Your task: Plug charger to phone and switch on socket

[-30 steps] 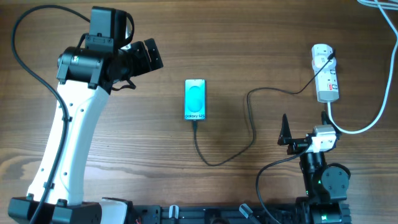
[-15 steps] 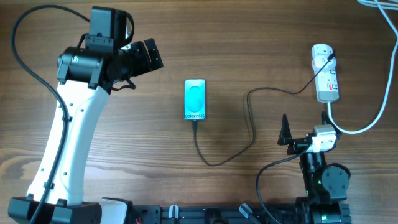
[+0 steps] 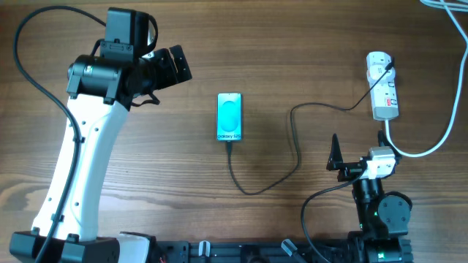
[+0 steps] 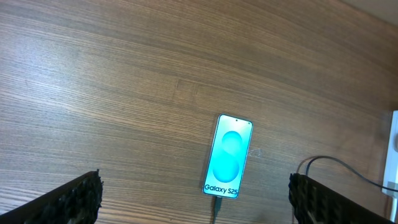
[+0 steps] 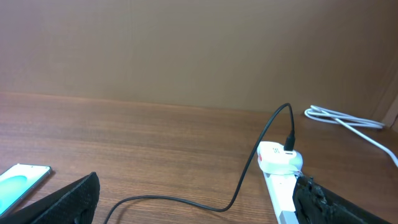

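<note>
The phone (image 3: 229, 117) lies flat mid-table with its cyan screen lit, also seen in the left wrist view (image 4: 228, 155) and at the left edge of the right wrist view (image 5: 22, 180). The charger (image 3: 252, 191) runs from the phone's near end in a loop to a black plug in the white socket (image 3: 383, 95). Its tip sits at the phone's port (image 4: 216, 208). My left gripper (image 3: 178, 64) hovers open, up and left of the phone. My right gripper (image 3: 358, 146) stands open just in front of the socket (image 5: 280, 158), nothing between its fingers.
A thick white lead (image 3: 431, 150) curves from the socket's near end to the table's far right corner, and shows again behind the socket (image 5: 342, 118). Bare wooden table (image 3: 307, 44) surrounds the phone. Both arm bases stand along the front edge.
</note>
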Tool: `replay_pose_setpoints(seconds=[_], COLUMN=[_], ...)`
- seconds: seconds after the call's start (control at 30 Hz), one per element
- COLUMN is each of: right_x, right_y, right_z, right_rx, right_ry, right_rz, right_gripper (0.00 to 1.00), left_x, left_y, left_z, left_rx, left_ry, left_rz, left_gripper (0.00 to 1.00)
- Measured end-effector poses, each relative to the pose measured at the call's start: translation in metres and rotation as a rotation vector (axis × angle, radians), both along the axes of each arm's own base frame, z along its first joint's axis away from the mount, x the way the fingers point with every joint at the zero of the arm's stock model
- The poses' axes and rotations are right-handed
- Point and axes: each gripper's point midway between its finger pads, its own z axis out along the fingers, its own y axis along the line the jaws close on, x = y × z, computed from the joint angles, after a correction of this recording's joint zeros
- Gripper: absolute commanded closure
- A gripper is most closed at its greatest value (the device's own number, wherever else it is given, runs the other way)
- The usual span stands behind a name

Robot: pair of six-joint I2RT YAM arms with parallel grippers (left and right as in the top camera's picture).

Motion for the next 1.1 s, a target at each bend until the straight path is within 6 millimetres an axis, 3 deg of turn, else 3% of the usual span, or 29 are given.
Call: replay_pose_setpoints(seconds=[0.3, 0.63, 0.9, 1.1], right_x=[0.000, 0.000, 0.000, 0.000], right_y=[0.000, 0.000, 0.000, 0.000], right_z=[0.000, 0.000, 0.000, 0.000], right_rx=[0.000, 0.000, 0.000, 0.000], right_ry=[0.000, 0.000, 0.000, -0.001], right_rz=[0.000, 0.000, 0.000, 0.000], right_gripper=[0.00, 0.00, 0.01, 0.00], left_x=[-0.001, -0.029, -0.047, -0.066], left_y=[0.004, 0.013, 0.016, 0.016], left_z=[-0.001, -0.016, -0.011, -0.040], left_rx=[0.016, 0.063, 0.048, 0.020], left_ry=[0.006, 0.130, 0.066, 0.019], left_rz=[0.013, 0.024, 0.023, 0.013], left_gripper=[0.00, 0.00, 0.00, 0.00])
